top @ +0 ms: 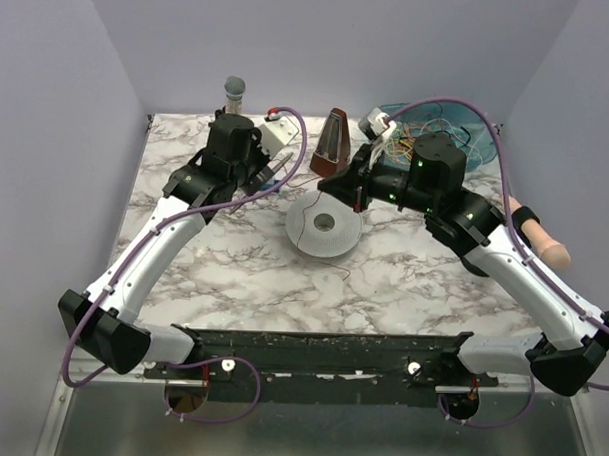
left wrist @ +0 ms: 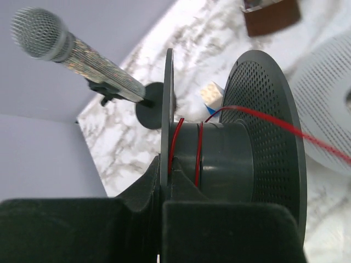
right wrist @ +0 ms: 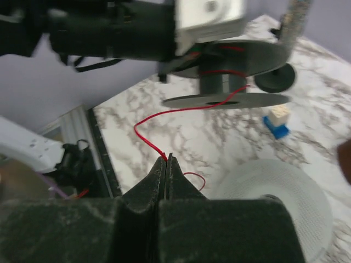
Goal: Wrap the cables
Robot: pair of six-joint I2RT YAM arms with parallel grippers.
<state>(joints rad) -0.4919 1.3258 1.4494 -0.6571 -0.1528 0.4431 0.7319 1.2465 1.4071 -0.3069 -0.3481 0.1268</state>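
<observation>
- Left gripper (left wrist: pixel 164 183) — fingers closed on the thin flange of a dark grey spool (left wrist: pixel 225 156).
- Right gripper (right wrist: pixel 166 164) pinched shut on the red cable (right wrist: pixel 147 139), which runs to the spool's hub — two turns wound there.

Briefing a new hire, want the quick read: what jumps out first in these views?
The red cable stands out: the right gripper pinches it, and it runs to a dark grey spool with a couple of turns on its hub. The left gripper clamps that spool by one flange at back left, near a silver microphone; a white perforated disc lies mid-table.
</observation>
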